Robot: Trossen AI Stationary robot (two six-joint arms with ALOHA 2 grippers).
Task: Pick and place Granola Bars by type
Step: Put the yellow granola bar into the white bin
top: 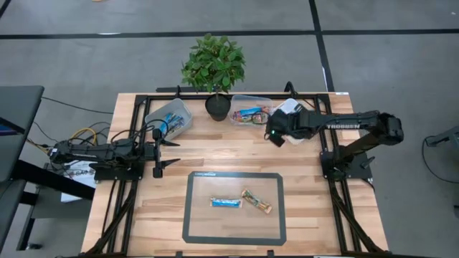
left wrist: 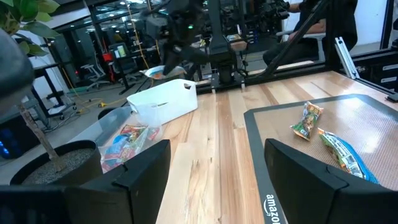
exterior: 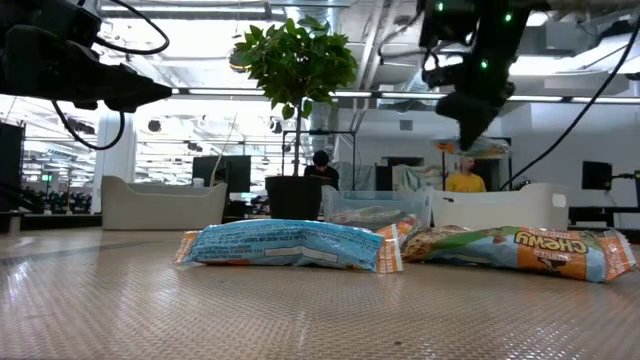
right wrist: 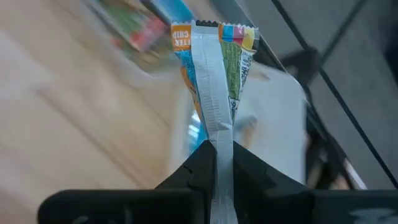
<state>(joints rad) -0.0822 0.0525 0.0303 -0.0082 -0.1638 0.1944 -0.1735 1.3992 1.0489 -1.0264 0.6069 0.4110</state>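
Granola bars: two lie on the dark mat (top: pixel 233 175) at the wooden table's (top: pixel 143 215) 6 o'clock, blue bar (top: pixel 225 203) beside tan bar (top: pixel 256 201). Right gripper (right wrist: pixel 216 149) pinches a multicoloured bar (right wrist: pixel 214 81) near the 1 o'clock bin (top: pixel 249 104). Left gripper (top: pixel 159 152) gapes, empty, at 9 o'clock.

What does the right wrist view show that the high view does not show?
Only the right wrist view shows the right gripper shut on a granola bar, pinched by its wrapper seam.

Only the high view shows the two bars on the mat: a blue bar and a tan bar. It also shows the plant and the open left gripper.

Both show the white bin and the wooden table.
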